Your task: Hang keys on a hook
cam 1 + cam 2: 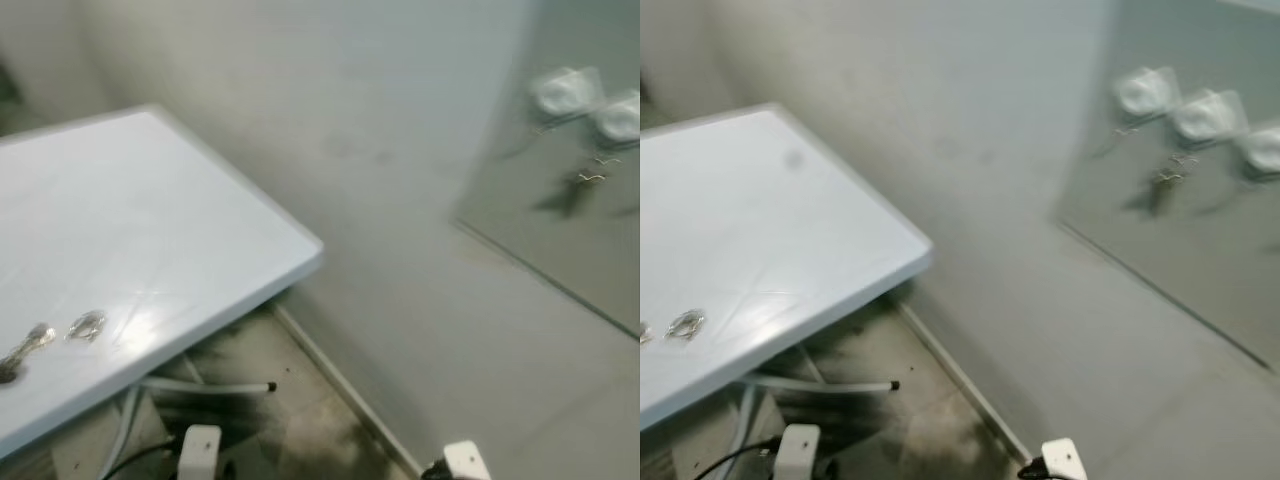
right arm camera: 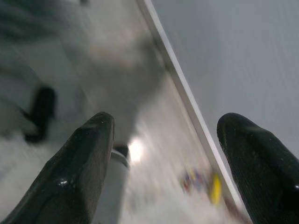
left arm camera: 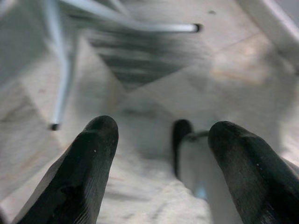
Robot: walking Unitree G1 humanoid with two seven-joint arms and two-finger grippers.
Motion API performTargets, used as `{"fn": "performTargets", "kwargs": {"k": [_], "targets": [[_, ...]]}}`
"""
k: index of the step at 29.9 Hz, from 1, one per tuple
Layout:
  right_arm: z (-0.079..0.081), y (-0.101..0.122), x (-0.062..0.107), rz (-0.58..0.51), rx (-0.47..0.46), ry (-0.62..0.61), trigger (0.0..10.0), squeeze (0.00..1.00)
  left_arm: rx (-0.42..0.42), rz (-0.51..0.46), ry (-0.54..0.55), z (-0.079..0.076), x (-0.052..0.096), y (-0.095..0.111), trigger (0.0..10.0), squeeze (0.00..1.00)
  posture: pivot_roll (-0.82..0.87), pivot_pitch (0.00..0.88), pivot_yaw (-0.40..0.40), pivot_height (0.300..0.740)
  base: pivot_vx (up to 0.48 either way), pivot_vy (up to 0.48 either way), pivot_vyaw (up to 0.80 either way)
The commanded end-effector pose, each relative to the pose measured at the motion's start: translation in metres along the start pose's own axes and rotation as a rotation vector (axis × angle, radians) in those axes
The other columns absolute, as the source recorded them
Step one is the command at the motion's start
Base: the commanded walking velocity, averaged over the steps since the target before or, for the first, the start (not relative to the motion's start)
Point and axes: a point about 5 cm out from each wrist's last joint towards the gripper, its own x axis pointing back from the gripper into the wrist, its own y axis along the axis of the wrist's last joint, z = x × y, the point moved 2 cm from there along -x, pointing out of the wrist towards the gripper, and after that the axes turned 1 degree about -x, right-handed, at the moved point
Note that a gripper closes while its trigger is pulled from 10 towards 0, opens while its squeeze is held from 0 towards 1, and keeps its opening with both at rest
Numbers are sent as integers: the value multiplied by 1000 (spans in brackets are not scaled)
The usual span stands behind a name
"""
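Keys [image 1: 30,345] lie on the white tabletop [image 1: 150,220], close to its near edge and toward its left end: one longer bunch and, just beside it on the right, one smaller shiny piece [image 1: 88,325], both blurred.

Nearest the camera, both arms hang low over the floor. The left gripper [image 3: 161,168] points down at pale tiles, its two black fingers spread apart with nothing between them; a thin white table leg [image 3: 60,70] and a horizontal bar [image 3: 140,25] cross the ground beyond. The right gripper [image 2: 163,168] is likewise spread wide and empty, above tiled floor [image 2: 140,93] beside a white skirting strip [image 2: 187,93] at the foot of a wall; something small and yellow [image 2: 215,189] lies blurred by that strip.

Under the tabletop's right corner a white tube [image 1: 215,387] with a dark end sticks out. Two white blocks [image 1: 200,450] show at the bottom of the head views.

Farther off, on the grey panel [image 1: 1180,260] at the right, three pale round hooks [image 1: 1205,115] sit in a row, well apart from the keys. Small bits of metal [image 1: 1165,178] hang below them, too smeared to identify.
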Motion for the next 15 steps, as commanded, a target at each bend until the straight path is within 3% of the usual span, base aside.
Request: {"fn": "performTargets", "kwargs": {"k": [1,15], "targets": [[-9,-15,5,48,-12,-21,10000,0,7,-12,-34,-12,0,3,10000,0,-45,0,-44,740,0,0,800],[-9,-19,6,57,-19,-21,10000,0,10,3,-27,-12,0,-1,10000,0,-42,0,-47,740,0,0,800]]}}
